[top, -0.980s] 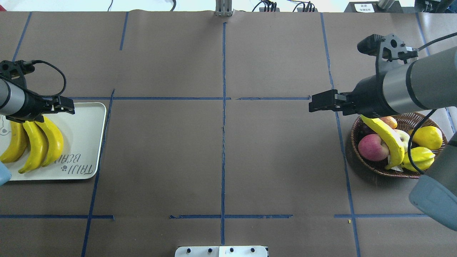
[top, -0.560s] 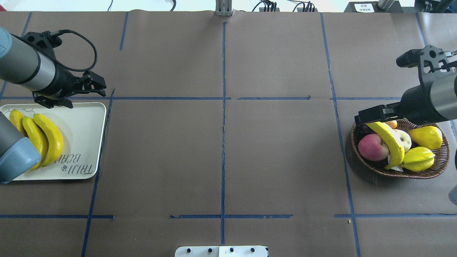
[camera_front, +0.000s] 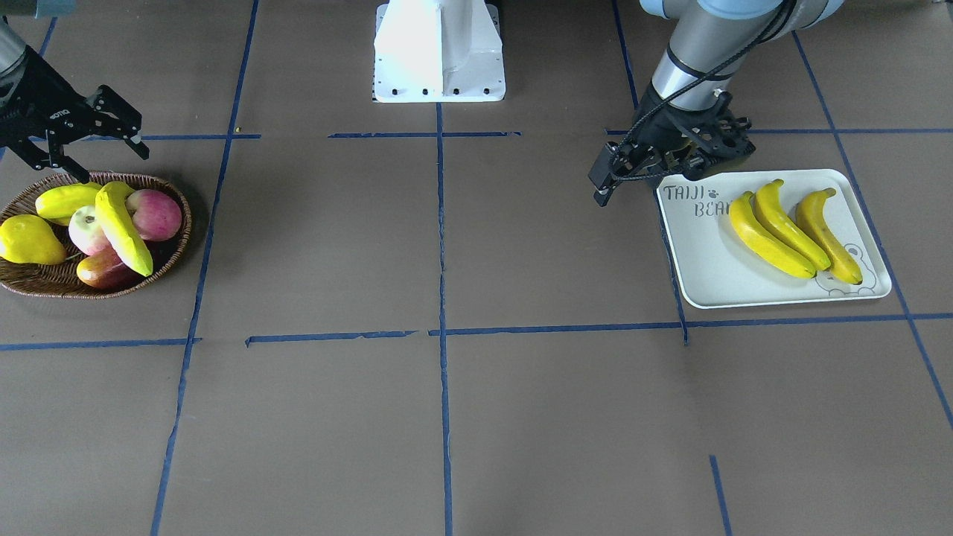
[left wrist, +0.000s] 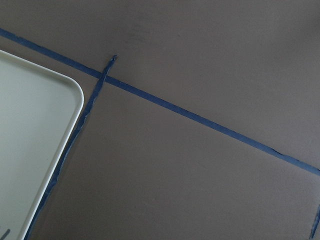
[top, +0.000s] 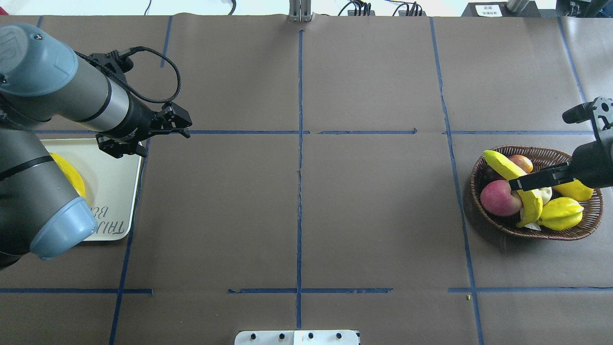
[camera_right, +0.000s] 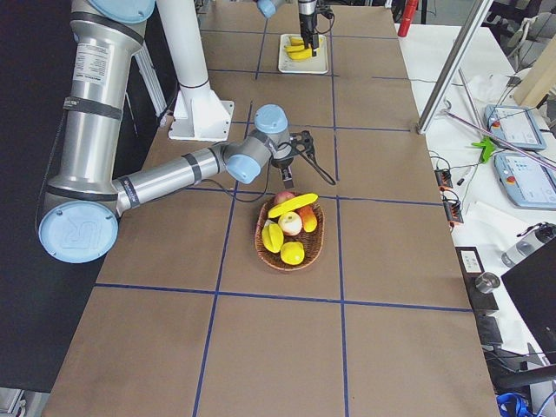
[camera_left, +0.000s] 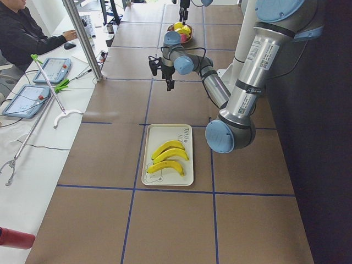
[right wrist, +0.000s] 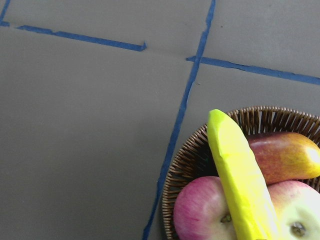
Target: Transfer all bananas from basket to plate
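One yellow banana [top: 519, 189] lies across the other fruit in the wicker basket [top: 591, 218], also seen in the front view as banana [camera_front: 123, 227] and in the right wrist view as banana [right wrist: 240, 180]. My right gripper [camera_front: 112, 167] hangs open and empty above the basket's [camera_front: 22, 283] left side; from overhead the right gripper [top: 515, 184] overlaps the banana. Three bananas [camera_front: 778, 231] lie side by side on the white plate [camera_front: 707, 275]. My left gripper [top: 187, 127] is open and empty, above the table just beyond the plate's [top: 115, 191] far right corner.
The basket also holds a red apple [top: 500, 197], a pale apple, a yellow pear [camera_front: 26, 240], a yellow-green fruit [top: 560, 213] and a reddish fruit [right wrist: 285, 155]. Blue tape lines grid the brown table. The robot's white base [camera_front: 439, 52] stands at the near edge.
My left gripper has lifted off the plate and swung right, past the plate's corner. My right gripper has moved right, down and toward my base, from left of the basket to over it.
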Tool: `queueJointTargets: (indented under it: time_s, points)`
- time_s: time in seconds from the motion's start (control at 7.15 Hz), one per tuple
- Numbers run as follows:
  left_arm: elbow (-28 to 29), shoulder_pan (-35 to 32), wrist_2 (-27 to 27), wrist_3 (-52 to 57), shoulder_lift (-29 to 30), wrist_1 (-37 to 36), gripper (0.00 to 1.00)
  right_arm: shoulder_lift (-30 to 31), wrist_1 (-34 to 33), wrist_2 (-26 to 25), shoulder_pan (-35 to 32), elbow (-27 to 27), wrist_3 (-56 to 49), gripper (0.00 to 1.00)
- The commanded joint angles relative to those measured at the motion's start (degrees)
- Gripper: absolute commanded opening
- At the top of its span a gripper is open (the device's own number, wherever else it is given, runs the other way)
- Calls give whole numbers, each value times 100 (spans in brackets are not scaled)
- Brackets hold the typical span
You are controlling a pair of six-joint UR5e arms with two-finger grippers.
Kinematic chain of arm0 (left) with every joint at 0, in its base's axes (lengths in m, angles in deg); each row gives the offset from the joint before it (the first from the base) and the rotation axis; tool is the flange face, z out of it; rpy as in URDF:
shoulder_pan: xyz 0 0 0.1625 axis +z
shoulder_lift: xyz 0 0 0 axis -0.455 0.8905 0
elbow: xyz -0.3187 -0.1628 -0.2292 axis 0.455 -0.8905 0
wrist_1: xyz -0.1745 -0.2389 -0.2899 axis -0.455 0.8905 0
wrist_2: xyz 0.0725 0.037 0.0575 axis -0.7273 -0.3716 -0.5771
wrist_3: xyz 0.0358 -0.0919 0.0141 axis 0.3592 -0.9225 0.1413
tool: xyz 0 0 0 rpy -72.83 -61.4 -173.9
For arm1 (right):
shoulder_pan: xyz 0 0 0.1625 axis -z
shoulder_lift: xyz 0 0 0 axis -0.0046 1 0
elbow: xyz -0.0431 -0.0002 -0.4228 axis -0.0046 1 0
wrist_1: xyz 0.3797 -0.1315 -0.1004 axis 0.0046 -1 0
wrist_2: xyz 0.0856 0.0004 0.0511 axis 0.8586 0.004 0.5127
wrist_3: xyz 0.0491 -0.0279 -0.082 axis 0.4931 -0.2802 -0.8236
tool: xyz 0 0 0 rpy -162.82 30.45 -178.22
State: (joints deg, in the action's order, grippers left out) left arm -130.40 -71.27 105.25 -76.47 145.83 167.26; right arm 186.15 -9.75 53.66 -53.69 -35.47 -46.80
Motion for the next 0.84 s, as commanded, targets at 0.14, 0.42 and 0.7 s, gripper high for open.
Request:
queueJointTargets:
  time_s: [0.14,0.42,0.7]
  points:
    - [5,176,2,-248,97,75,100,52,652,55,-98,675,-141,100]
    - [-13,176,2,-248,115,75,100,-45,582,-173,-2,869,-132,100]
    - [-13,176,10,-248,115,75,100,-45,564,-236,191,940,-132,99]
